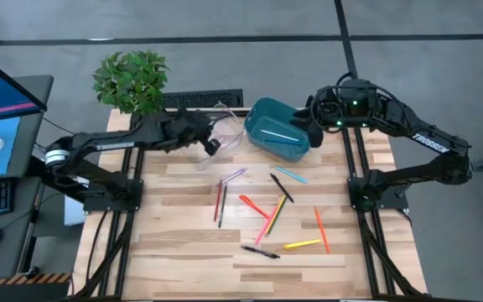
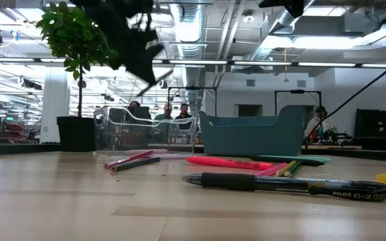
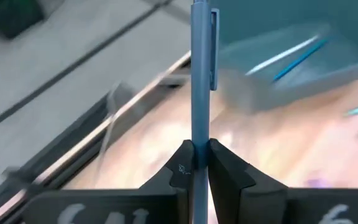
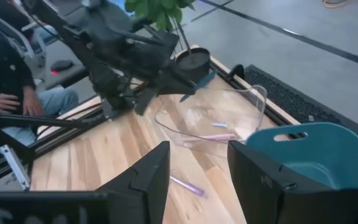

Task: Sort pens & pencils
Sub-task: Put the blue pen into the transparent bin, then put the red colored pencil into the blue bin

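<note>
A: Nearest low cam — black pen (image 2: 287, 184), lying flat on the table (image 1: 183, 252) nr front edge.
B: Rest of the pens & pencils (image 1: 268, 214)?
A: Scattered mid-table, approx a dozen; front-left boards bare, open room there. Two more lie in the teal bin (image 1: 277, 130) at back edge.
B: Clear bin (image 1: 223, 134)?
A: Just left of teal one, a couple of sticks inside.
B: Left gripper (image 3: 196, 163)?
A: Jaws clamped on a blue-grey pen (image 3: 197, 74), raised over the clear bin.
B: Right gripper (image 4: 197, 165)?
A: Fingers apart, nothing between — hangs by teal bin's right rim.
B: Extras?
A: Potted plant (image 1: 131, 80), back-left corner.
</note>
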Controlling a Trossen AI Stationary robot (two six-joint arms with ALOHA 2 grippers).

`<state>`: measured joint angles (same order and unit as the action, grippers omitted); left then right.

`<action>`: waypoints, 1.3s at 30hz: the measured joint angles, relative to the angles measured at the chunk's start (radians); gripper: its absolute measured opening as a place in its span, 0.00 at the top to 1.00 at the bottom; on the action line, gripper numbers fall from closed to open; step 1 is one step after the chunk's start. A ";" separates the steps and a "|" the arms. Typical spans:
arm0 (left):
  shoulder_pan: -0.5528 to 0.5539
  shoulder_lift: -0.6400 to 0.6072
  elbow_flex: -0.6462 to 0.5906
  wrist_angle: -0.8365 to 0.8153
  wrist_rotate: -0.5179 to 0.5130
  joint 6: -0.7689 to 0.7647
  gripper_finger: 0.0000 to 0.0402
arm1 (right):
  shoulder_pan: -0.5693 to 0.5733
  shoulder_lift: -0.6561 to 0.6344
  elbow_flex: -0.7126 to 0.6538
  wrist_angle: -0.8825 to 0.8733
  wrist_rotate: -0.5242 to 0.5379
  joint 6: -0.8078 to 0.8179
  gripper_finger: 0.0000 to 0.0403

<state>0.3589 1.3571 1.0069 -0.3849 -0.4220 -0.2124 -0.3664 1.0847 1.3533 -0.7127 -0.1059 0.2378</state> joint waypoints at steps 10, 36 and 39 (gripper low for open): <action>0.159 0.215 0.000 -0.018 0.113 0.036 0.95 | 0.002 0.000 0.000 -0.020 0.003 0.048 0.55; -0.049 0.147 0.183 -0.290 0.285 -0.133 0.52 | 0.040 0.000 0.000 -0.060 0.002 0.051 0.55; -0.185 0.117 0.198 -0.334 0.261 -0.255 0.53 | 0.040 0.000 0.000 -0.081 0.002 0.051 0.55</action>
<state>0.1737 1.4745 1.2053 -0.7185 -0.1613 -0.4677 -0.3267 1.0847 1.3529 -0.7936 -0.1040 0.2890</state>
